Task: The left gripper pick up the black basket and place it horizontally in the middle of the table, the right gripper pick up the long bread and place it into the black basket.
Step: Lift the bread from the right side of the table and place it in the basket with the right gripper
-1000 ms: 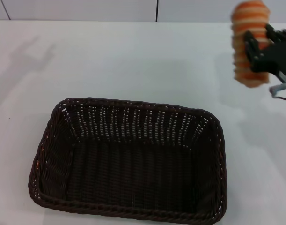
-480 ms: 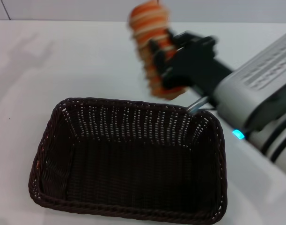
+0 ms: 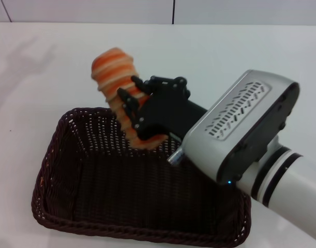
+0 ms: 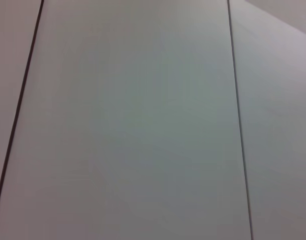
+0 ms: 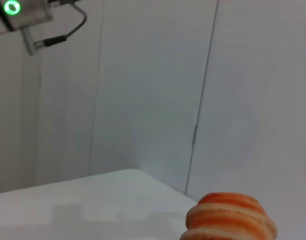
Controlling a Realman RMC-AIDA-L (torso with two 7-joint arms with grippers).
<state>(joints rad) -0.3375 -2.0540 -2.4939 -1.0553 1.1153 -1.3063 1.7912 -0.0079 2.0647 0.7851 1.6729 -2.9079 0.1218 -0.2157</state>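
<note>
The black basket (image 3: 59, 170) lies lengthwise across the near middle of the white table (image 3: 225, 51). My right gripper (image 3: 133, 107) is shut on the long bread (image 3: 114, 72), an orange and cream striped loaf held tilted in the air above the basket's far rim. The loaf's rounded end also shows in the right wrist view (image 5: 233, 217). My left gripper is not in the head view. Part of the left arm with its green light (image 5: 12, 7) shows in the right wrist view, raised near the wall.
The right arm's large silver-white body (image 3: 245, 129) reaches over the basket's right side and hides that corner. A panelled wall (image 3: 173, 10) runs behind the table. The left wrist view shows only wall panels (image 4: 142, 120).
My right gripper has carried the long bread leftward, from the table's right side to above the basket's far rim. The basket has not moved.
</note>
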